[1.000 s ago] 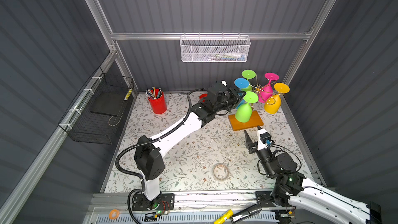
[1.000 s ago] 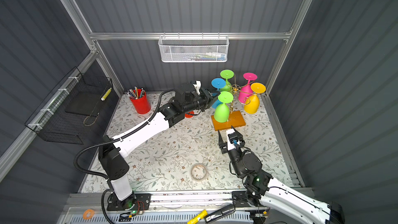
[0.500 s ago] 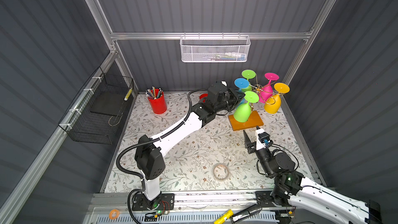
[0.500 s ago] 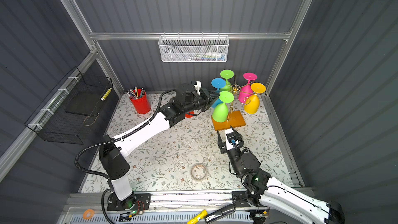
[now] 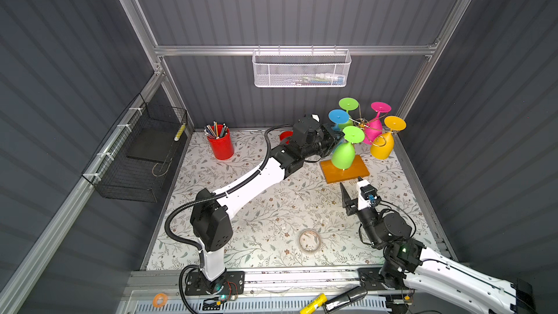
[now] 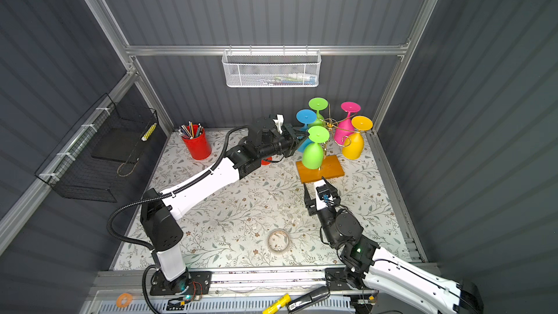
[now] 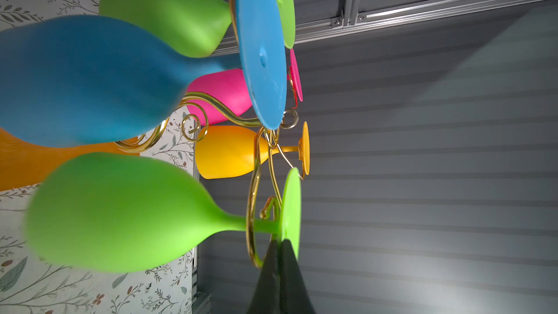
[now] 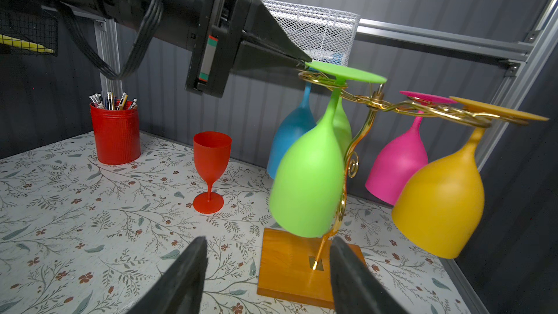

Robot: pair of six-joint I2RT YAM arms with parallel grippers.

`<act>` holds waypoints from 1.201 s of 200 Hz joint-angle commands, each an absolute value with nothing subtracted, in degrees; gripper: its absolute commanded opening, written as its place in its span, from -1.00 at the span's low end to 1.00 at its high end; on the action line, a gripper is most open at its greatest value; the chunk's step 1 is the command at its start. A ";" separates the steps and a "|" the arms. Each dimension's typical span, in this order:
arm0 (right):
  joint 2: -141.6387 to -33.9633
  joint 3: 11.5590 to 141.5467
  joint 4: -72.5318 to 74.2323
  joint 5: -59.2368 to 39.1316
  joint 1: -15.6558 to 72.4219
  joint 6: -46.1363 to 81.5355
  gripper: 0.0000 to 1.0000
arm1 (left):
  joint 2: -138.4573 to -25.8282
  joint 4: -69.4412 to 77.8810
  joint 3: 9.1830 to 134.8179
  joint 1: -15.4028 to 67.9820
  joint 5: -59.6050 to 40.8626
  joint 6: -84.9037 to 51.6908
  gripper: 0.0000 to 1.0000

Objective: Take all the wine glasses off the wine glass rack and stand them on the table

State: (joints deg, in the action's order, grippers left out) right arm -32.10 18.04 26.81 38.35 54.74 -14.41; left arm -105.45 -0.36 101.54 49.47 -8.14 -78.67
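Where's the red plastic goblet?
Right wrist view: the red plastic goblet stands upright at centre back, between the red ribbed pencil cup and hanging blue wine glass.

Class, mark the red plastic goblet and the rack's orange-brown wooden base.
Red plastic goblet (image 8: 212, 155): right wrist view, on its bowl.
Orange-brown wooden base (image 5: 351, 175): in a top view, its bare top face.

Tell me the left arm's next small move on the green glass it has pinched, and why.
Probably ease the front green wine glass outward along its gold curl, foot kept level. The left gripper is shut on the edge of the foot, but the stem sits inside a wire loop of the wine glass rack.
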 commanded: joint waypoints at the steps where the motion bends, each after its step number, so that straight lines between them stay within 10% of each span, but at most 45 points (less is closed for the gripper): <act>1: -31.88 18.28 28.21 38.41 54.43 -13.73 0.31 | -105.71 0.96 102.56 49.79 -8.52 -77.88 -0.95; 240: -25.42 17.49 21.59 40.02 54.40 -11.58 0.31 | -106.11 -1.05 106.39 49.77 -6.59 -74.30 -1.00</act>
